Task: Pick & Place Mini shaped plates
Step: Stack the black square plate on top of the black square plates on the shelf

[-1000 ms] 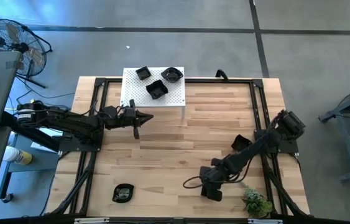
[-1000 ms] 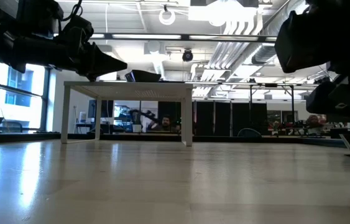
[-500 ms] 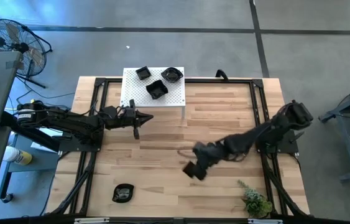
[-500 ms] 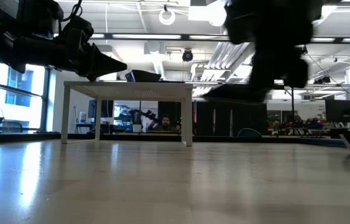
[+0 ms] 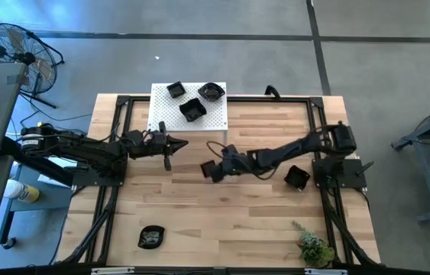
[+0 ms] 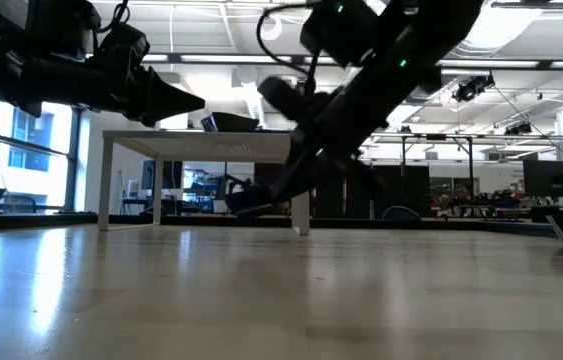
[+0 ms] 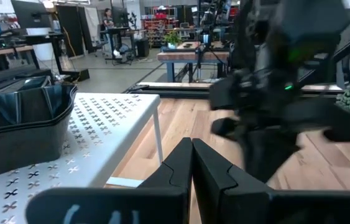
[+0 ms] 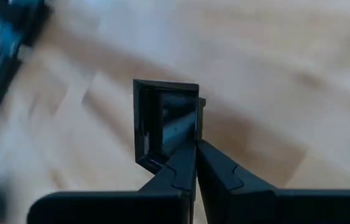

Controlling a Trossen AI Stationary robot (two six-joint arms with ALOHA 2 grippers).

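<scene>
My right gripper [image 5: 218, 168] hangs over the table's middle, shut on a small black square dish [image 8: 162, 118], which also shows as the dish [image 5: 208, 170] in the high view. Three more black dishes [image 5: 192, 109] rest on the white perforated platform [image 5: 169, 118] at the far side. One dish [image 5: 297, 178] lies on the table at the right, and another dish [image 5: 151, 237] lies near the front left. My left gripper [image 5: 176, 144] waits shut and level beside the platform's near edge. My right gripper pinches one side wall of the square dish [image 8: 188, 127] between its two fingers [image 8: 178, 165]. The fingers slant down toward the table's left. The dish is lifted clear of the table and tilted on edge, its hollow facing back toward the wrist.
The platform [image 6: 206, 145] stands on thin white legs above the wooden table [image 5: 260, 137]. A small green plant [image 5: 315, 249] sits at the front right corner. Black frame rails [image 5: 328, 206] run along the table's left and right sides.
My right gripper has swung from the table's near right corner toward the middle and the far edge, nearing the platform, while its wrist rolled. The square dish has travelled with it, clear of the table.
</scene>
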